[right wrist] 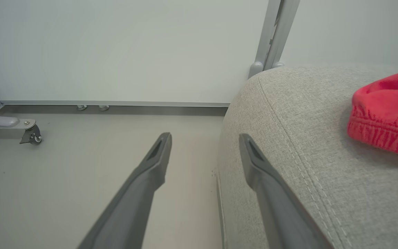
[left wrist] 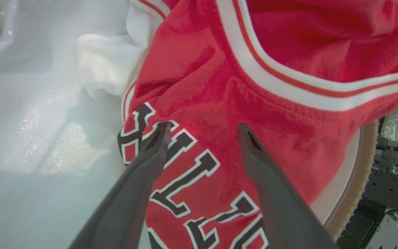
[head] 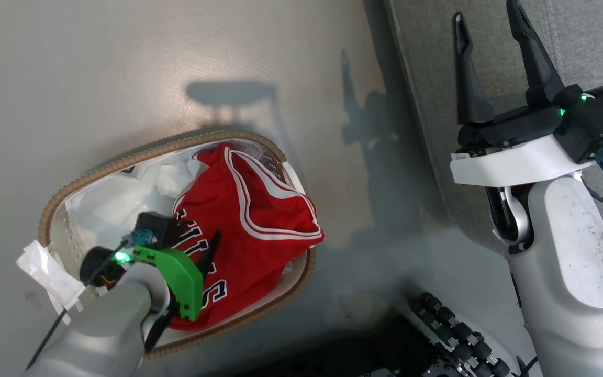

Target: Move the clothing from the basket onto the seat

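The left gripper (left wrist: 203, 127), fingers wide, has its tips at the jersey (left wrist: 254, 138) in the basket (head: 123, 165). The shorts (right wrist: 389, 110) lie on the seat (right wrist: 306, 155) near the wide, empty right gripper (right wrist: 204, 138). Closing may also pinch the white lining (left wrist: 105, 65) and lift the basket.

The shorts (right wrist: 387, 110) run off the right wrist view's edge (jersey (head: 259, 209) lettering partly hidden).

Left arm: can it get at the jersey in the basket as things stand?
Probably yes. The left gripper is down inside the basket, jaws open and straddling the black lettering on the jersey, with nothing between them and the fabric. The jersey lies on top, uncovered.
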Robot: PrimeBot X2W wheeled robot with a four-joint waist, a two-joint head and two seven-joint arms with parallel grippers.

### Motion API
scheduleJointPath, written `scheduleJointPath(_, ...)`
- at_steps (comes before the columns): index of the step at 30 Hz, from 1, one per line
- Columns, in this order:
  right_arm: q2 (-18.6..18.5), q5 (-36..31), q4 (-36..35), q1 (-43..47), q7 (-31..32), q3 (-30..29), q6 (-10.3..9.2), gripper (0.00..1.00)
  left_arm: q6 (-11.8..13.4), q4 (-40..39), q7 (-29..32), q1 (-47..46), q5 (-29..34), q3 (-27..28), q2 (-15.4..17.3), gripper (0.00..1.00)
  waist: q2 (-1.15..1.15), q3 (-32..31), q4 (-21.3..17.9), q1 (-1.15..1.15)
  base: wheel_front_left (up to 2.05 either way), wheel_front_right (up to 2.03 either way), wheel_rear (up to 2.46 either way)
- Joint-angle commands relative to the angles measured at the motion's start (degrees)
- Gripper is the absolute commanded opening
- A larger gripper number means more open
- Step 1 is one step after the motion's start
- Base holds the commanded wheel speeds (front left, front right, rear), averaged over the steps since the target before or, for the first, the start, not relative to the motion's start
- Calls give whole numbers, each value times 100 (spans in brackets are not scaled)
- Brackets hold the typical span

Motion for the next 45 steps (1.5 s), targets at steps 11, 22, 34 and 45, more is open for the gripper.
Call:
scheduleJointPath(11,-14,-39,-70,-143,-28,-33,-8,100,-13,378,-84,-522,-51,-53,-130,100,0,429,57,-1,0,0,0)
scheduleJointPath(22,-14,-75,-189,-194,-28,-113,-8,100,-13,541,2,-772,289,-191,-239,100,0,735,140,-1,0,0,0)
scheduleJointPath(34,-14,-49,-223,-213,-28,-166,-8,100,-13,633,201,-749,927,-200,-359,0,0,766,177,-1,0,0,0)
scheduleJointPath(45,-14,184,-37,-261,-28,-75,-8,100,-13,412,77,-453,555,-200,-196,0,0,149,121,-1,0,0,0)
